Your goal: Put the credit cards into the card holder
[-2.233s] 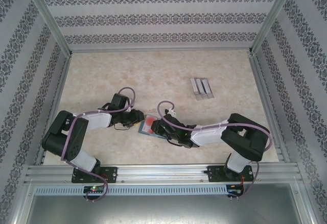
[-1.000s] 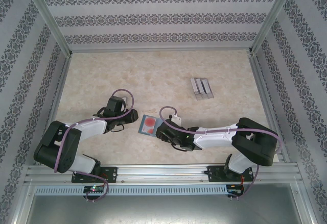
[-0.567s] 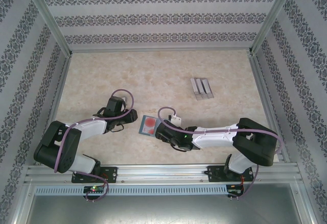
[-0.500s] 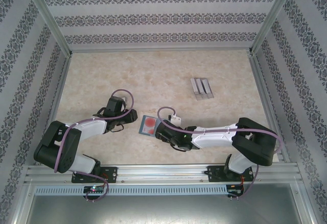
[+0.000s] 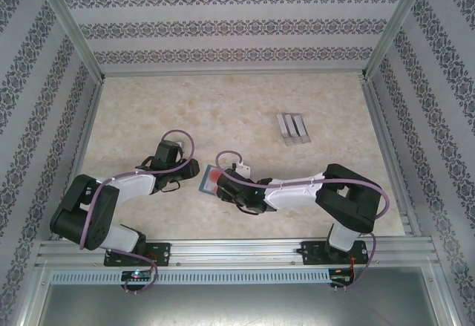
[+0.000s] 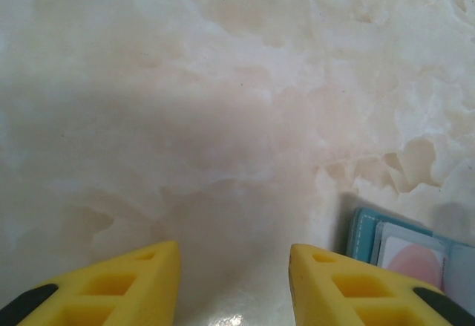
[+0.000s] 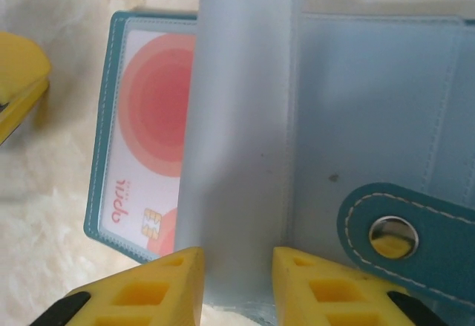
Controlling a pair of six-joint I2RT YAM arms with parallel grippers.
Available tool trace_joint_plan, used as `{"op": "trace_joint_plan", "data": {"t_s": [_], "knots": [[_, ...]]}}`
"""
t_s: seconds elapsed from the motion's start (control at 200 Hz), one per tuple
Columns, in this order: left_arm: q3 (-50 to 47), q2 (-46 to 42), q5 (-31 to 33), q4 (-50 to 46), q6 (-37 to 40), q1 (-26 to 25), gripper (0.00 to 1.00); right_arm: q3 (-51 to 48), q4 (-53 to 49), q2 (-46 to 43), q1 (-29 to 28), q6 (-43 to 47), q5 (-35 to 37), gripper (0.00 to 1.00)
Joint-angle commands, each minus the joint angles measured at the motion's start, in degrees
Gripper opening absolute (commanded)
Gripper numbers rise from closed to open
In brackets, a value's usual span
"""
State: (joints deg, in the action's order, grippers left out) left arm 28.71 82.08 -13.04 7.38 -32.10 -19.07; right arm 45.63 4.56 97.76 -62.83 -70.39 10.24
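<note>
The teal card holder (image 5: 207,180) lies open on the table between the two grippers. A red and white credit card (image 7: 152,140) sits in its left pocket. A pale blue inner leaf (image 7: 245,118) curls up from the card holder (image 7: 371,81), and its lower end runs into the narrow gap of my right gripper (image 7: 237,270), whose jaws stand a little apart. The snap button (image 7: 392,235) shows on the right tab. My left gripper (image 6: 234,266) is open over bare table just left of the card holder (image 6: 367,233). In the top view, the left gripper (image 5: 193,168) and right gripper (image 5: 225,186) flank it.
A clear three-slot stand (image 5: 293,128) is on the table at the back right. One yellow left fingertip (image 7: 18,73) shows close beside the card holder's left edge. Patterned walls and metal rails enclose the table (image 5: 185,103).
My right gripper has moved left over the card holder and its jaws have narrowed around the raised leaf, hiding part of the card from above. The left arm has barely moved.
</note>
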Motion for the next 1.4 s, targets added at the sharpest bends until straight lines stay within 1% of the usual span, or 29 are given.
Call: {"op": "trace_joint_plan", "data": {"t_s": [0.0,0.145,0.215,0.285,0.35,0.395,0.475,0.57,0.689,0.809,0.944,1.034,1.144,1.199,1.304,1.394], "knots": [[-0.65,0.55,-0.67,0.59,-0.66,-0.30,0.44,1.55,0.79,1.15,0.29,3.16,-1.76,0.30],[-0.63,0.53,0.21,0.64,-1.20,-0.30,0.44,2.38,4.45,0.95,0.57,7.09,-2.68,0.30],[-0.69,0.85,0.40,0.76,-1.56,-0.33,0.43,2.93,8.20,2.60,2.13,8.86,-6.40,0.31],[-0.52,1.04,1.74,-0.11,-1.95,-0.24,0.44,2.81,13.20,4.27,4.56,8.42,-10.97,0.31],[-0.59,0.93,1.58,0.32,-2.25,-0.23,0.44,2.63,17.31,4.89,6.12,8.65,-13.73,0.31],[-0.82,0.89,1.17,0.90,-2.36,-0.25,0.44,3.01,18.26,4.78,6.95,9.10,-15.18,0.33],[-0.91,0.57,1.76,0.50,-2.27,-0.26,0.44,3.28,17.98,3.07,8.12,9.58,-16.88,0.34],[-0.77,-0.12,2.40,-0.26,-2.09,-0.19,0.44,2.68,14.80,-0.94,8.69,12.06,-17.23,0.37],[-0.96,-0.52,2.27,-0.15,-2.09,-0.25,0.44,0.99,8.62,-7.16,9.00,15.81,-16.64,0.40],[-0.92,-0.11,1.94,0.15,-2.35,-0.18,0.44,-2.76,5.38,-12.91,8.96,16.32,-15.49,0.41],[-0.86,0.25,1.79,0.20,-2.52,-0.26,0.44,-6.24,-0.03,-16.90,8.79,13.07,-11.77,0.42],[-0.82,0.31,1.39,0.37,-2.60,-0.23,0.45,-8.58,0.01,-17.11,8.10,9.11,-10.12,0.44],[-0.78,0.37,1.67,0.15,-2.53,-0.21,0.46,-9.79,2.47,-14.57,7.18,3.66,-9.80,0.49],[-0.71,0.36,2.30,-0.17,-2.52,-0.21,0.48,-9.23,3.35,-12.81,6.74,2.44,-10.15,0.49],[-0.71,0.61,1.55,0.01,-2.59,-0.20,0.49,-7.08,4.68,-9.08,6.27,0.83,-11.48,0.50],[-0.66,0.61,2.55,-0.50,-2.44,-0.19,0.50,-6.34,6.41,-6.68,5.39,-1.63,-11.48,0.50]]}}
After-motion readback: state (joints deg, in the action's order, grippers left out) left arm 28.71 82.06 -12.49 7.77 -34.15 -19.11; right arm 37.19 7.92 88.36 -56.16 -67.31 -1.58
